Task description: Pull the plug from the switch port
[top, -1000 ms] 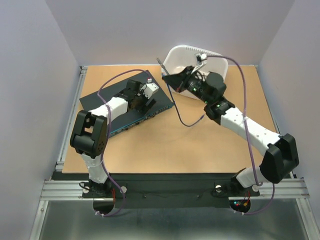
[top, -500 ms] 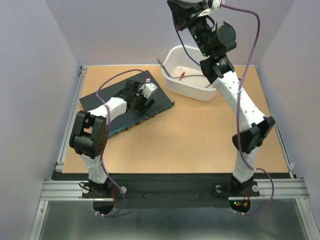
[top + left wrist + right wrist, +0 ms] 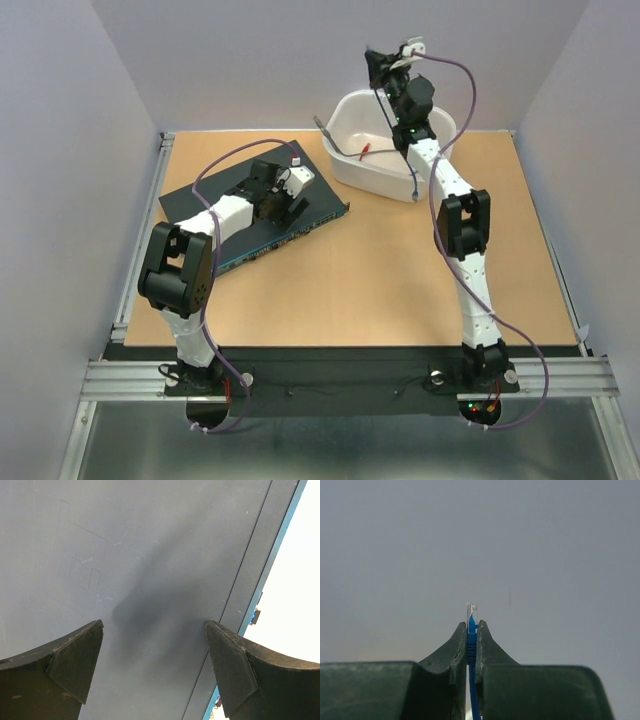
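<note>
1. The switch is a flat dark box. It lies slanted on the left part of the brown worktop.
2. The left hand is just above the dark top of the switch. Its two fingers are spread wide apart, and it holds nothing.
3. In the left wrist view, one long edge of the switch is blue. A small socket shows on that edge.
4. The right arm reaches high up at the back of the worktop. The right hand is up in the air, above the white tub.
5. The right hand is squeezed tight on the plug. The plug is blue with a clear tip, and the tip pokes out past the fingers.
6. The plug is not in the switch. It is far from the switch, over on the other side.
7. A thin blue cable runs from the plug back between the fingers.
8. In the top view, the cable hangs down from the right hand toward the tub.
9. A small red thing lies inside the tub.
</note>
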